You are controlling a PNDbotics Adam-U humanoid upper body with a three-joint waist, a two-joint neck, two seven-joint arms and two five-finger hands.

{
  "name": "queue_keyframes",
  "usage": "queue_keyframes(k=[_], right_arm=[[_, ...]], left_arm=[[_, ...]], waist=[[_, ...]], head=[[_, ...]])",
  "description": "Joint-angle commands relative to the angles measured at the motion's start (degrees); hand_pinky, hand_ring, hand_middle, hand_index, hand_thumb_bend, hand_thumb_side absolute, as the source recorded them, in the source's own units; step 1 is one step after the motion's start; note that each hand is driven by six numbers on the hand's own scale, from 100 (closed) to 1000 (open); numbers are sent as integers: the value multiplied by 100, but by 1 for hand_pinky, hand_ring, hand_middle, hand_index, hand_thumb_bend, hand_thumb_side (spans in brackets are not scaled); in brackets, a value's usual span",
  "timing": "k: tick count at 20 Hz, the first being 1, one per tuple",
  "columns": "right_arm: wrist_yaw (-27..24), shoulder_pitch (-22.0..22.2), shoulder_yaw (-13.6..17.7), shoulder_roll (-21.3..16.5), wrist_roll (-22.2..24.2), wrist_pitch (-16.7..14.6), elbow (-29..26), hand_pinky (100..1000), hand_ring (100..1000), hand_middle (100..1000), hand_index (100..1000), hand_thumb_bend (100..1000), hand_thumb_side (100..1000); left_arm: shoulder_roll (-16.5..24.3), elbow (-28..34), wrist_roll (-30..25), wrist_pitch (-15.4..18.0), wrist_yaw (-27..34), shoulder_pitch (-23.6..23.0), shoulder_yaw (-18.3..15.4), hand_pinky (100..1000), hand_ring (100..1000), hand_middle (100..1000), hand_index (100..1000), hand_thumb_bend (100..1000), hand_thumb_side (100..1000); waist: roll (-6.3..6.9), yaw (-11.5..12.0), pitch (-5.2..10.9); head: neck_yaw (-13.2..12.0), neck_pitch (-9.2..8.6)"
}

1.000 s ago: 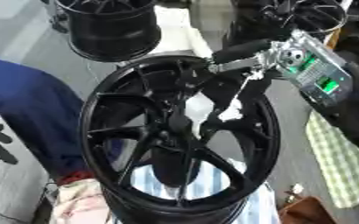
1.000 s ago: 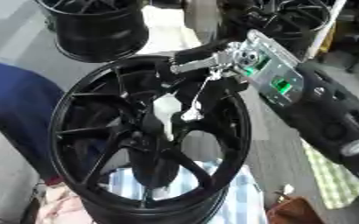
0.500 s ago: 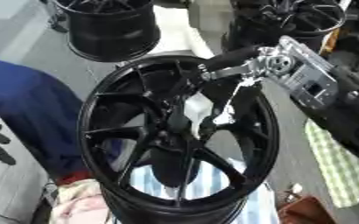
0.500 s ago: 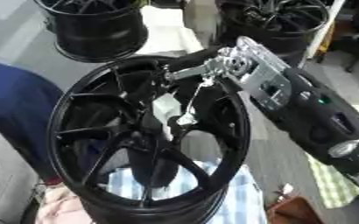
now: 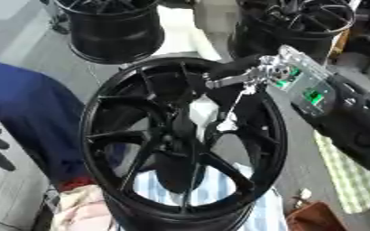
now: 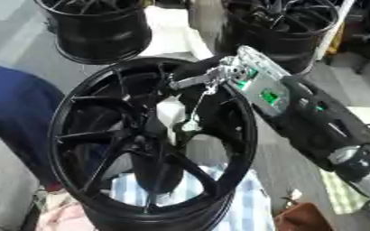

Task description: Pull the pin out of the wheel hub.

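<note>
The right hand [image 5: 255,74] reaches in from the upper right, its black forearm with green-lit panels slanting down to the right beside the wheel [image 5: 184,135]. The fingers [image 6: 194,80] are silver and extend toward the wheel's upper spokes, above the hub [image 5: 176,144]. They look mostly straight and spread apart, but whether they pinch anything cannot be told. A thin pale line hangs down from the fingers toward the hub, ending near a small light piece [image 5: 228,126] just right of the hub's centre. This may be the pin on a cord, but its shape is too blurred to be sure.

The wheel is black with many spokes and stands tilted, face up, filling the middle of both views. It rests on a blue and white striped cloth [image 5: 212,189] that shows through the lower spokes.

Two more black wheels stand beyond it: one [image 5: 113,29] at the upper left of the main wheel, one [image 5: 295,22] at the upper right. A blue cloth [image 5: 22,117] lies just left of the wheel's rim. A checked cloth [image 5: 350,176] lies to the wheel's lower right.
</note>
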State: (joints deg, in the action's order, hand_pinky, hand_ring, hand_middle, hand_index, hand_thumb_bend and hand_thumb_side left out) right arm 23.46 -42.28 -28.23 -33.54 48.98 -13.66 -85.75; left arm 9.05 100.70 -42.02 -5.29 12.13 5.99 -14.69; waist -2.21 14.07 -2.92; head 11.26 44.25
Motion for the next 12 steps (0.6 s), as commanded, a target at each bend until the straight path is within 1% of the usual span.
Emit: queue_keyframes(k=[1,3,4,6,7,8,10,11,12], right_arm=[[45,-75,75,-84,-29,-40,15,884,875,776,857,238,297],[20,-79,82,-92,-56,-49,0,875,854,716,800,233,295],[0,-83,83,-96,-70,-50,-15,868,841,671,760,229,292],[-47,-97,86,-104,-103,-48,-53,858,820,613,713,220,293],[-67,-104,89,-107,-122,-42,-71,850,803,576,680,197,297],[-87,-108,93,-110,-146,-32,-88,845,793,558,664,188,296],[-157,-116,107,-120,-222,-6,-137,822,748,479,581,159,285],[-200,-125,122,-132,-278,13,-168,815,734,459,557,146,283],[-243,-133,135,-148,-336,34,-202,811,723,446,541,100,394]], left_arm=[[41,120,-17,-1,50,73,7,542,486,588,773,100,882],[42,120,-20,0,46,70,5,542,485,589,773,100,882],[43,120,-23,1,45,69,4,543,484,589,773,100,882],[43,120,-27,3,44,68,3,543,485,589,774,100,882],[43,120,-29,4,45,67,2,543,486,589,774,100,882],[43,120,-31,4,47,67,2,543,487,589,774,100,882],[44,119,-32,3,46,64,0,543,484,589,774,100,883],[44,117,-34,1,44,62,0,543,485,589,774,100,883],[44,117,-36,0,42,61,1,543,487,589,774,100,883]], waist=[[29,-5,21],[29,-11,23],[29,-13,23],[31,-16,25],[32,-16,26],[32,-16,27],[32,-18,29],[30,-19,31],[28,-20,34]], head=[[-4,-14],[-12,-14],[-14,-14],[-13,-14],[-10,-14],[-7,-14],[-8,-14],[-7,-14],[-7,-14]])
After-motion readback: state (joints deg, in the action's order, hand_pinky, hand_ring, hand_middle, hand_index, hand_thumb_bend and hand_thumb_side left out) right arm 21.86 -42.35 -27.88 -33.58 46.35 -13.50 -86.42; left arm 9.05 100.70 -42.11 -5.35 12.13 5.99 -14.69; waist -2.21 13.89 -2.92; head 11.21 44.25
